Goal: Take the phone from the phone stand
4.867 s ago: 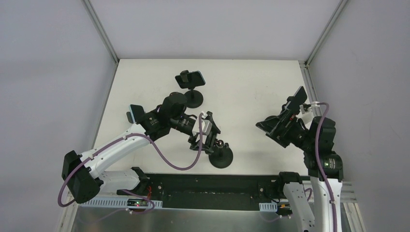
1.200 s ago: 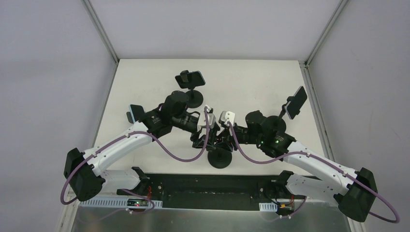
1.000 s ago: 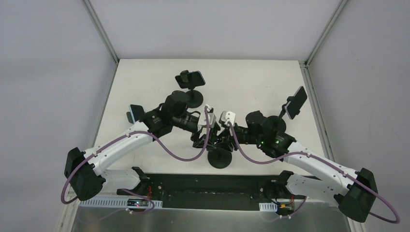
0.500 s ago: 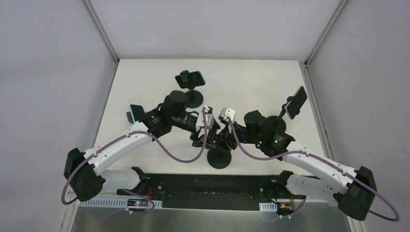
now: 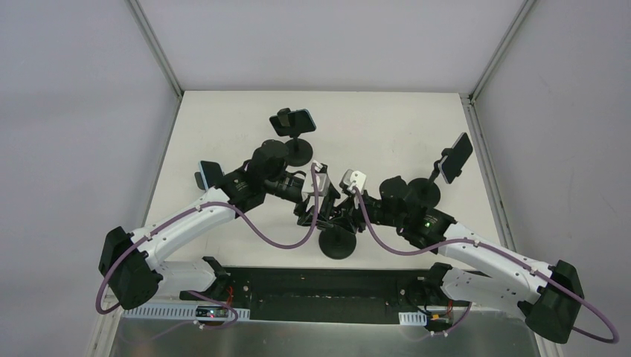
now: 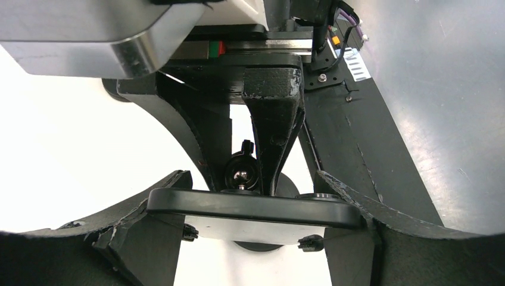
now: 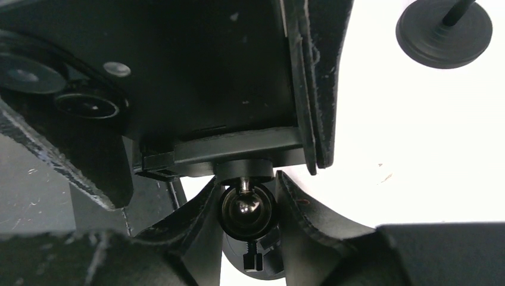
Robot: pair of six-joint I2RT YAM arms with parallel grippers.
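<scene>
White arm links (image 5: 186, 223), black joints (image 5: 123, 264), purple cables (image 5: 257, 236)

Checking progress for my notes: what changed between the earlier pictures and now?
The right gripper swung from the right-hand stand to the near stand, closing on its ball joint. The left gripper kept its hold on the phone there; the far stand stayed put.

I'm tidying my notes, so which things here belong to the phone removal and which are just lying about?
Job: black slab phone, black round-based stand nearest the arms.
Lying about: far black phone on its stand, right black phone on its stand, left blue-edged phone.
</scene>
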